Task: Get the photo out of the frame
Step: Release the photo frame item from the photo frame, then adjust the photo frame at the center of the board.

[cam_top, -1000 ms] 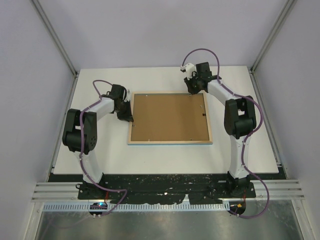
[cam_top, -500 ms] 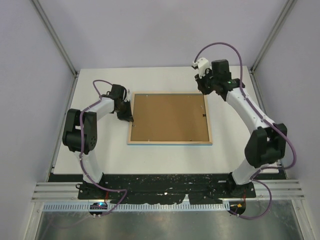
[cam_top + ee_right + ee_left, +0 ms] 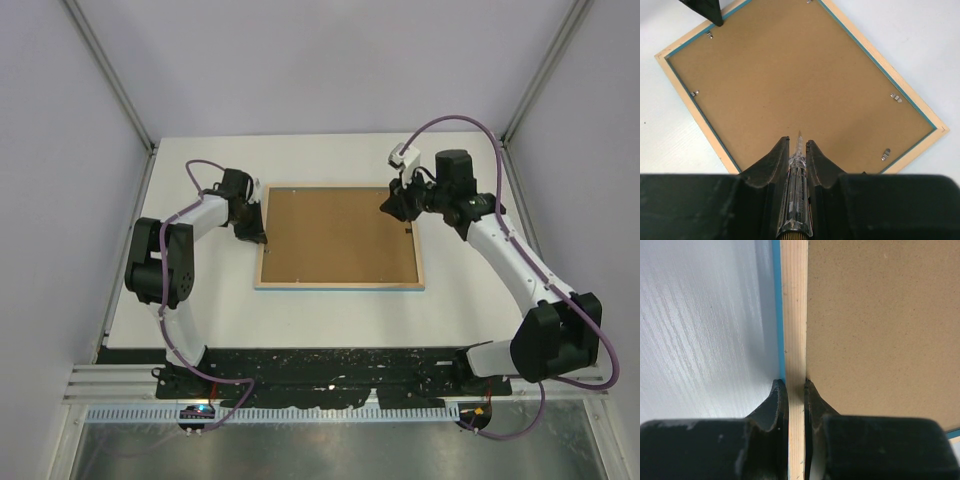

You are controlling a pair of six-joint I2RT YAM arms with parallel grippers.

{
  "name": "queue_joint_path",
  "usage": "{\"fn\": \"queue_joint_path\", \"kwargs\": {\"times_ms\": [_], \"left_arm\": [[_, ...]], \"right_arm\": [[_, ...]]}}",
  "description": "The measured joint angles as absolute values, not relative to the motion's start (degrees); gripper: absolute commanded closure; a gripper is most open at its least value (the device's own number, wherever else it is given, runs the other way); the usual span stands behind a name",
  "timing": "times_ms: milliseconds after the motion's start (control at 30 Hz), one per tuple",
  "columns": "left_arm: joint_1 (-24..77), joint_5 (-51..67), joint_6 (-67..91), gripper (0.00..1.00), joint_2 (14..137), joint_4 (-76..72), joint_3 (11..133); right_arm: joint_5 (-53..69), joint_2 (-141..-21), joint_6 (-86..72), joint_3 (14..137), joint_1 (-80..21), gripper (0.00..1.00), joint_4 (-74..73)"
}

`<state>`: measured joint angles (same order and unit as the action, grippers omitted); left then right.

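The frame (image 3: 340, 284) lies face down, mid-table (image 3: 200, 300), its pale wood back up with a thin blue edge showing. A brown backing board (image 3: 335, 235) fills it, held by small metal clips (image 3: 896, 97). The left gripper (image 3: 795, 385) sits at the left rail, jaws nearly closed and pinching that rail, one finger outside and one on the board side. The right gripper (image 3: 797, 142) is above the far right corner, clear of the board, clamped on a clear-handled pointed tool (image 3: 796, 200) whose tip sticks out past the fingertips.

Frame (image 3: 340, 284) pale wood, blue edge; backing board (image 3: 338, 235) brown; tool (image 3: 796, 200) clear.
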<state>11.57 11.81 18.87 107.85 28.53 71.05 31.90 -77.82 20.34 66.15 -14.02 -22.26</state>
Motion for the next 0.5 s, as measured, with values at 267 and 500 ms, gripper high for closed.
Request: {"fn": "queue_joint_path", "kwargs": {"times_ms": [267, 500], "left_arm": [[11.55, 11.81, 18.87, 0.97, 107.94, 28.60, 71.13], [11.55, 11.81, 18.87, 0.84, 107.96, 28.62, 71.16]], "right_arm": [[35.73, -78.50, 19.29, 65.49, -14.02, 0.92, -20.43], [36.40, -78.67, 18.65, 64.53, -14.02, 0.92, -19.51]]}}
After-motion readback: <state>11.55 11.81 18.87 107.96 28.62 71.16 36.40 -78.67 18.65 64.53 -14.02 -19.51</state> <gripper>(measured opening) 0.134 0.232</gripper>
